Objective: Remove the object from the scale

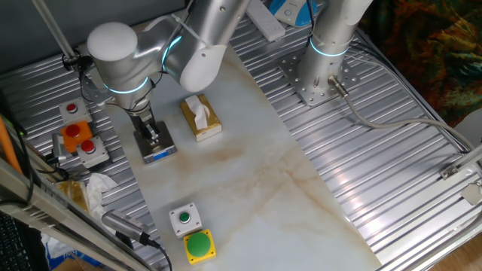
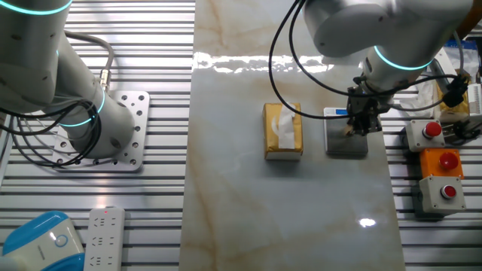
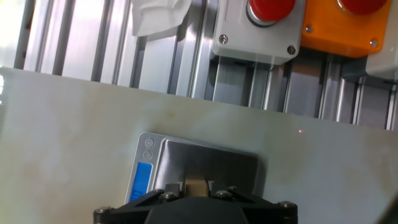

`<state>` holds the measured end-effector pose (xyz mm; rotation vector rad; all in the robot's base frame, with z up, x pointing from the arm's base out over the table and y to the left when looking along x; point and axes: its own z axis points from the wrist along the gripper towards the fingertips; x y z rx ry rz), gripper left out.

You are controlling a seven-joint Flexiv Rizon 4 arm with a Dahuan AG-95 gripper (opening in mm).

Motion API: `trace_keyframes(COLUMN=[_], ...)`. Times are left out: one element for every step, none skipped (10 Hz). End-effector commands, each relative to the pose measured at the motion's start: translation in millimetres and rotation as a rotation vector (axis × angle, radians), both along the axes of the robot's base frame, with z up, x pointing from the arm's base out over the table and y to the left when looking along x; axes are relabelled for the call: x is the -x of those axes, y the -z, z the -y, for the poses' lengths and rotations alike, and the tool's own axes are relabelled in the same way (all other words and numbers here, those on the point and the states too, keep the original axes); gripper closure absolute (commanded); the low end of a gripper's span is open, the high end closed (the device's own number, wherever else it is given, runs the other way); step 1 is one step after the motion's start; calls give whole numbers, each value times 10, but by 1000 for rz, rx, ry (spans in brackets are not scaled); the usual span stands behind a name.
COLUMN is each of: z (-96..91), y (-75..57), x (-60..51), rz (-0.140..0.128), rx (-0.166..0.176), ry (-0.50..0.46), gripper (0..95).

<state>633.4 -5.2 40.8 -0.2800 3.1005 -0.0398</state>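
Grasp step: gripper (image 3: pixel 198 186) low over scale (image 3: pixel 211 163), fingers bracketing object (image 3: pixel 198 185), pinch unconfirmed; next, straight lift

tan tissue box (image 1: pixel 200 117) on the marble table (image 1: pixel 256 188), green button box (image 1: pixel 199 245), red button boxes (image 2: pixel 431 132), power strip (image 2: pixel 104 238)

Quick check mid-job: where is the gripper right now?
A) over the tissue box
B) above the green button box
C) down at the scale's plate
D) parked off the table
C: the gripper is down over the scale, with the block between its fingers in the hand view.
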Motion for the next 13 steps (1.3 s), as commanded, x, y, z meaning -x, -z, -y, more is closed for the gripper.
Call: trace_keyframes(z=[2, 1, 0, 0, -2, -5, -6, 3, 20, 34, 36, 26, 22], y=[2, 0, -1, -1, -4, -18, -28, -65, -100, -150, -209, -277, -345], x=[0, -1, -2, -3, -6, -12, -19, -33, -38, -41, -44, -48, -49], rz=[-1, 0, 0, 0, 0, -1, -1, -3, -4, -6, -12, -17, -20], rx=[0, -1, -1, -1, -2, -2, -2, -2, -4, -5, -4, -5, -6], ry=[3, 5, 7, 10, 10, 13, 12, 12, 10, 9, 9, 11, 11], gripper=[950, 950, 950, 950, 950, 950, 950, 950, 950, 950, 950, 950, 950])
